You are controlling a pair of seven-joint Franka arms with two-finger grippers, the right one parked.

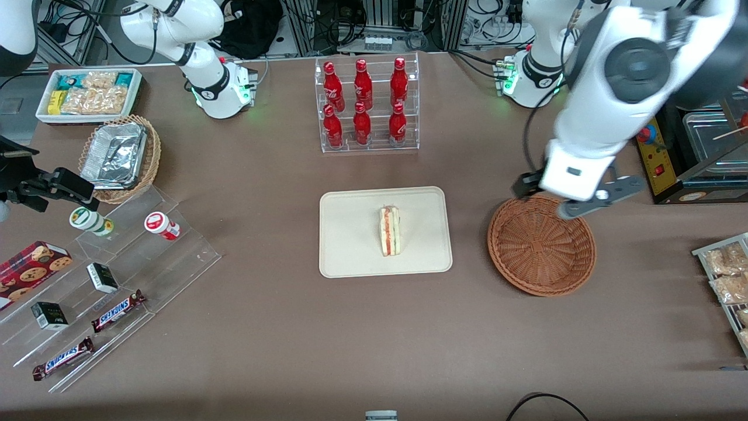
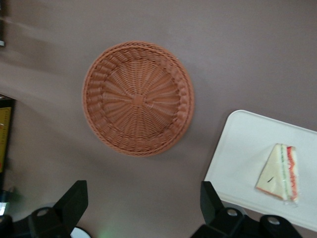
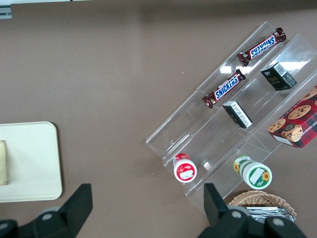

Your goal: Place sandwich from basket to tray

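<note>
The sandwich [image 1: 390, 231], a white wedge with red and green layers, lies on the cream tray [image 1: 350, 257] at the middle of the table. The round reddish-brown wicker basket [image 1: 540, 248] sits beside the tray toward the working arm's end, with nothing in it. My gripper [image 1: 549, 199] hangs above the basket's rim farthest from the front camera, open and holding nothing. In the left wrist view the gripper [image 2: 142, 193] is over bare table, apart from the basket [image 2: 137, 98], the tray [image 2: 242, 148] and the sandwich [image 2: 281, 172].
A clear rack of red bottles [image 1: 367, 105] stands farther from the front camera than the tray. Toward the parked arm's end are a stepped acrylic shelf [image 1: 105, 275] with snacks, a tan basket of foil trays [image 1: 120, 158] and a white snack bin [image 1: 90, 93]. Bagged snacks [image 1: 727, 280] lie at the working arm's end.
</note>
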